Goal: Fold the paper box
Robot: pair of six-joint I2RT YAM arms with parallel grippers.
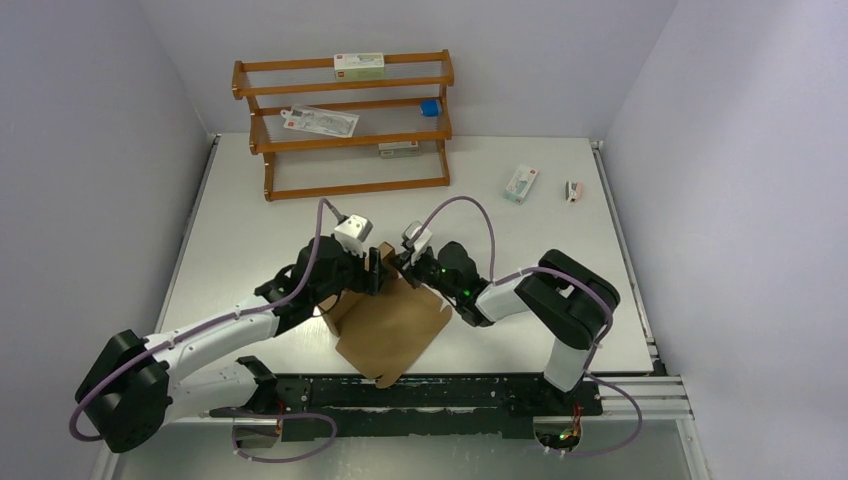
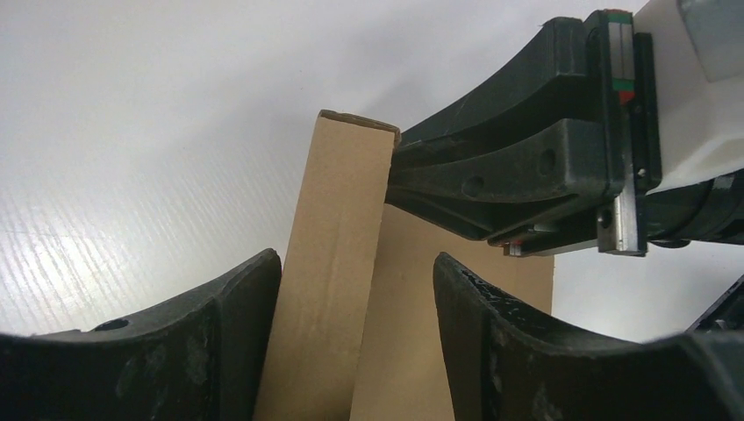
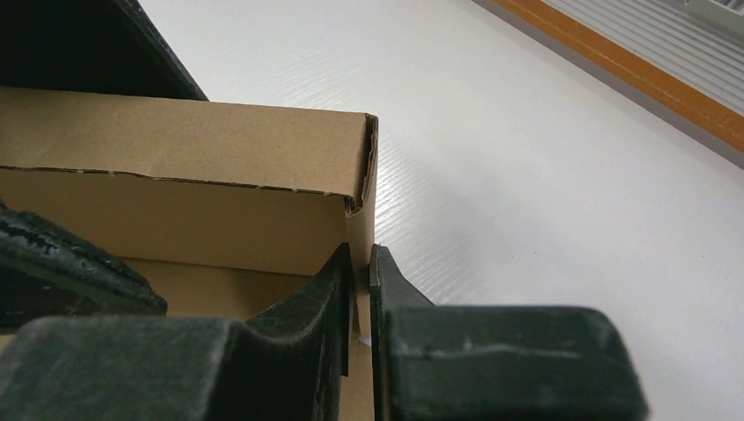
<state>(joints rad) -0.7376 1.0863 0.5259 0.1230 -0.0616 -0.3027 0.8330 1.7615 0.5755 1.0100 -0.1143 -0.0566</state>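
Note:
The paper box (image 1: 392,330) is a brown cardboard sheet lying in front of the arms, with its far walls folded up. My left gripper (image 1: 374,270) is at the far left of the box. In the left wrist view it (image 2: 355,259) is open around an upright cardboard wall (image 2: 338,263), which lies against the left finger (image 2: 237,324) and stands apart from the right one. My right gripper (image 1: 405,263) is at the box's far corner. In the right wrist view it (image 3: 361,252) is shut on the thin end wall (image 3: 361,219) next to the folded back wall (image 3: 175,140).
A wooden rack (image 1: 345,125) stands at the back with small printed cartons and a blue object (image 1: 430,108) on it. A white-and-green carton (image 1: 520,183) and a small item (image 1: 573,190) lie at the back right. The right gripper's body (image 2: 526,167) crowds the left wrist view.

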